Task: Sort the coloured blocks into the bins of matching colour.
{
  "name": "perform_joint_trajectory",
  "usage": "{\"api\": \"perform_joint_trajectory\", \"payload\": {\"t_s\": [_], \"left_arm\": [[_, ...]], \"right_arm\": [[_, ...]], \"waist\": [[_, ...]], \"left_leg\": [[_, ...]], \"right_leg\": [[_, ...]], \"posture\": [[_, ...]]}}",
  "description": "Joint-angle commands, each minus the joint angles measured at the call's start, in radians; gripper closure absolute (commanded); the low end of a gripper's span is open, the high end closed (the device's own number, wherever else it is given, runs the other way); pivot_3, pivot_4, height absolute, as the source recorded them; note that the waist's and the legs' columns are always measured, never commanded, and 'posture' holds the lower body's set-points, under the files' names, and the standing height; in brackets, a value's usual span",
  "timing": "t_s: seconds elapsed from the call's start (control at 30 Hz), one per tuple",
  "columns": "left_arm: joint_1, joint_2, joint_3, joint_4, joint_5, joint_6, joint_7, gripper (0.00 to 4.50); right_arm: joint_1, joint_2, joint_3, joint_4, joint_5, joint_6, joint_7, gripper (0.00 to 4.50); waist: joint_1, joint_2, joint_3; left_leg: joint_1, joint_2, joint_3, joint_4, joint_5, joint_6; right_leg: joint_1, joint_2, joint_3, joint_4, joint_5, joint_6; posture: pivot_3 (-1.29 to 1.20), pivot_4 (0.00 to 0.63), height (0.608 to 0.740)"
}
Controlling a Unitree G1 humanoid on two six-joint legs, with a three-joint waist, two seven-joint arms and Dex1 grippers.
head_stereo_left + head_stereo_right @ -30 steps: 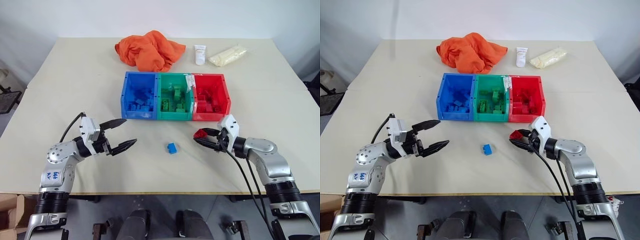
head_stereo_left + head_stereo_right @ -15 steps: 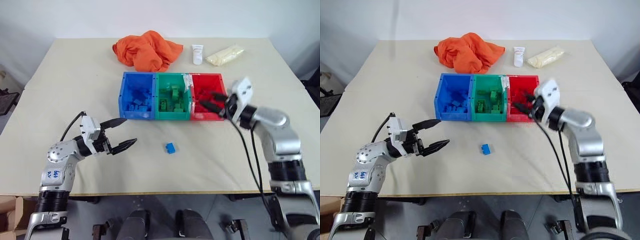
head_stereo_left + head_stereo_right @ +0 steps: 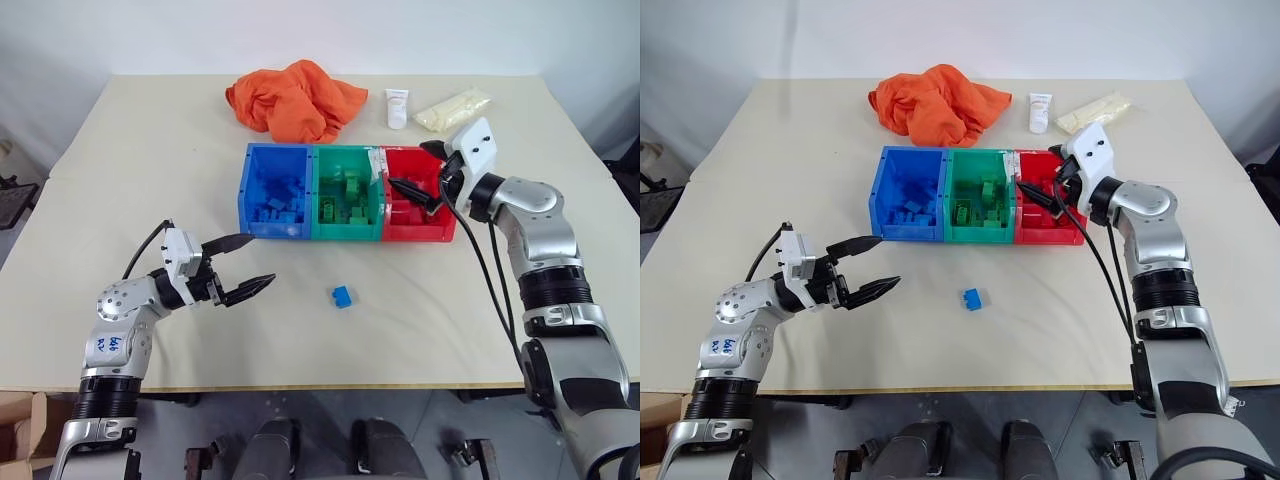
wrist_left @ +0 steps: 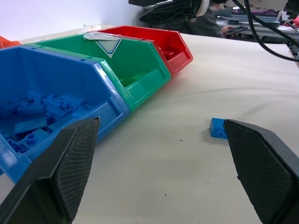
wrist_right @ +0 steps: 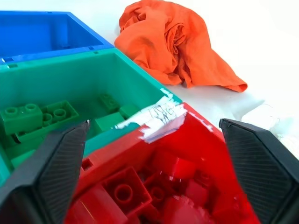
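Moved since a second ago: my right gripper (image 3: pixel 415 172) has risen from the table in front of the bins to a spot over the red bin (image 3: pixel 445 227); the red brick it pinched then is gone from its fingers, which now stand wide apart and empty.
Right gripper: fingers spread wide, pointing across the red bin toward the green bin (image 3: pixel 346 233), with red bricks (image 5: pixel 122 192) piled directly beneath them.
Left gripper (image 3: pixel 241 267): spread wide, empty, hovering just above the table (image 3: pixel 150 140) in the same place as before.
Loose blue block (image 3: pixel 343 296): lying on the table ahead of my left fingertips, near but not touching; well below and apart from my right gripper.
Blue bin (image 3: pixel 279 231): just beyond my left gripper, holding blue bricks (image 4: pixel 35 123).
Green bin: between the blue and red bins, joined to both, with green bricks (image 5: pixel 28 117) inside and a strip of white tape (image 5: pixel 158 119) on the wall it shares with the red bin.
Orange cloth (image 3: pixel 293 99): on the table past the bins, well apart from both grippers.
White tube (image 3: pixel 398 108) and pale bag (image 3: pixel 454 108): beyond the red bin, past my right gripper.
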Motion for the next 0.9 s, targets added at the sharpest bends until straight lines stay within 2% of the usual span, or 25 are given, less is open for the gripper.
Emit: {"api": "perform_joint_trajectory", "payload": {"t_s": [0.03,0.23,0.33,0.47,0.53,0.63,0.77,0.9], "left_arm": [[0.007,0.007,0.013,-0.016,-0.006,-0.016,-0.006,0.0],[0.008,0.004,0.014,-0.014,-0.005,-0.021,-0.008,0.0],[0.032,0.012,0.028,-0.023,-0.007,-0.024,-0.006,0.0],[0.071,0.026,0.047,-0.047,-0.011,-0.024,-0.001,0.0],[0.151,0.061,0.093,-0.095,-0.02,-0.016,-0.003,0.0],[0.258,0.11,0.157,-0.156,-0.035,0.0,-0.002,0.0],[0.417,0.18,0.259,-0.198,-0.054,0.007,-0.031,0.0],[0.509,0.213,0.311,-0.204,-0.056,0.002,-0.057,0.0]], "right_arm": [[0.058,-0.054,-0.034,-0.144,0.05,0.011,0.082,0.02],[0.26,-0.172,-0.078,-0.368,0.16,0.018,0.268,0.02],[0.401,-0.281,-0.132,-0.465,0.26,0.083,0.42,0.02],[0.509,-0.375,-0.167,-0.478,0.307,0.102,0.54,0.02],[0.563,-0.437,-0.182,-0.412,0.294,0.071,0.621,0.02],[0.574,-0.477,-0.175,-0.347,0.267,0.045,0.653,0.02],[0.539,-0.456,-0.173,-0.315,0.289,0.046,0.668,0.02],[0.504,-0.439,-0.151,-0.296,0.273,0.046,0.663,0.02]], "waist": [[0.004,0.0,0.0],[0.008,0.0,0.0],[0.008,0.0,0.0],[0.006,0.0,0.0],[0.003,0.0,0.0],[-0.002,0.0,0.0],[0.001,0.001,0.001],[0.011,0.002,0.001]], "left_leg": [[0.0,0.0,0.0,0.0,0.0,0.0],[-0.001,0.0,0.0,0.0,0.0,0.0],[-0.001,0.0,0.0,0.0,0.0,0.0],[-0.001,0.0,0.0,0.0,0.0,0.0],[0.0,0.001,0.001,0.0,0.0,0.0],[0.001,0.002,0.003,-0.001,0.0,0.0],[0.001,0.002,0.002,-0.001,0.0,0.0],[0.001,0.002,0.002,-0.001,0.0,0.0]], "right_leg": [[0.0,0.0,0.0,0.0,0.0,0.0],[0.001,0.0,0.0,-0.001,0.0,0.0],[0.001,0.0,0.0,-0.002,0.0,0.0],[0.002,0.0,0.0,-0.003,0.0,0.0],[0.002,0.0,0.001,-0.003,0.0,0.0],[0.002,0.0,0.002,-0.003,0.0,0.0],[0.002,0.0,0.003,-0.01,0.0,-0.001],[0.003,0.0,0.003,-0.011,0.0,-0.001]], "posture": [[0.0,0.15,0.74],[0.0,0.15,0.74],[0.0,0.15,0.74],[0.0,0.15,0.74],[0.0,0.15,0.74],[0.0,0.15,0.74],[0.0,0.15,0.74],[0.0,0.15,0.74]]}}
